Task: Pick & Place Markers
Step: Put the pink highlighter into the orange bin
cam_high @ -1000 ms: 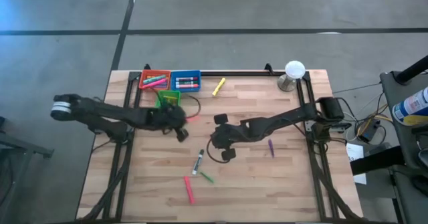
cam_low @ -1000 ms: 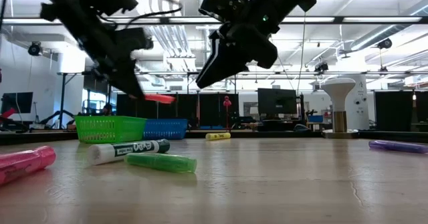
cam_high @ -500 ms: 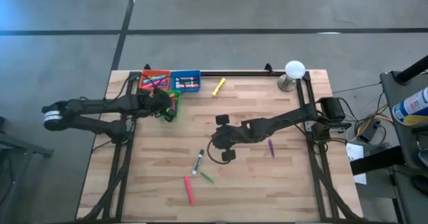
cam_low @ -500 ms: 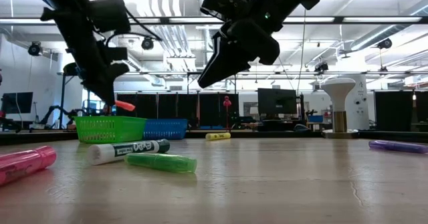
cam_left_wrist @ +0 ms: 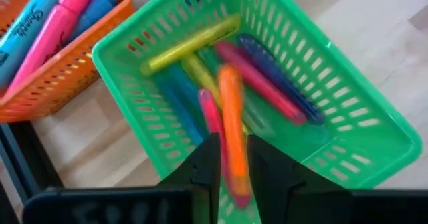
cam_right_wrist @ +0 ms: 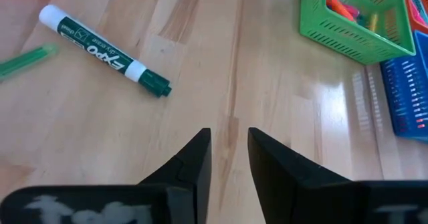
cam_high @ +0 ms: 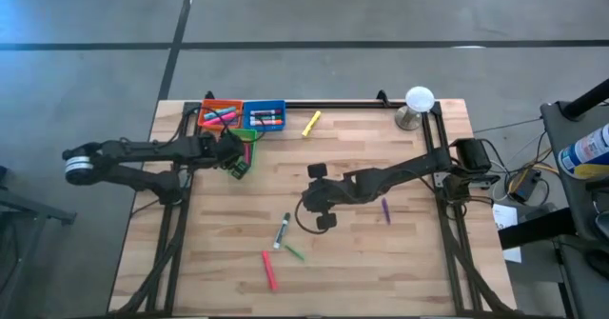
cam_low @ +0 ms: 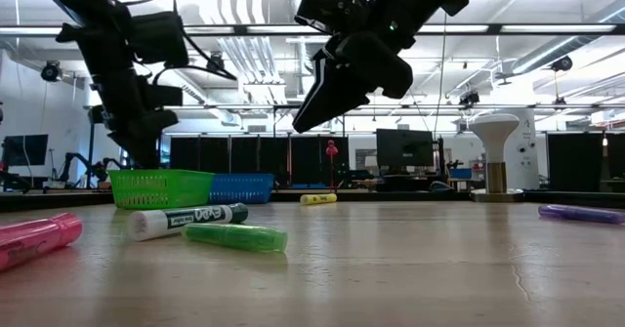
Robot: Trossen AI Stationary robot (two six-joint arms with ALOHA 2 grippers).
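Note:
My left gripper [cam_left_wrist: 234, 147] hangs open over the green bin [cam_left_wrist: 348, 110], which holds several markers. An orange marker [cam_left_wrist: 231, 110] shows blurred between its fingertips, pointing into the bin. My right gripper [cam_right_wrist: 229, 140] hovers open over the table's middle [cam_high: 304, 203] with nothing between its fingers. Loose markers lie flat on the wood: a white one with a green cap [cam_high: 283, 231], a green one [cam_high: 294, 253], a pink one [cam_high: 269, 270], a purple one [cam_high: 385, 210] and a yellow one [cam_high: 311, 123]. My left gripper has the orange marker's near end [cam_left_wrist: 238, 184] between its two fingers, which point down into the green bin. The marker is smeared by motion. I cannot tell whether the fingers touch it.
An orange bin [cam_high: 217, 115] and a blue bin [cam_high: 265, 117] with markers stand at the far left, next to the green bin. A white lamp-like stand [cam_high: 417, 103] is at the far right corner. A black rail [cam_high: 343, 104] runs along the far edge.
My left gripper has swung from just in front of the green bin toward the far left, carrying the orange marker, until it hung over the green bin, tipping further down. Its fingers have opened. In the low view the marker no longer shows below them. My right gripper has kept still.

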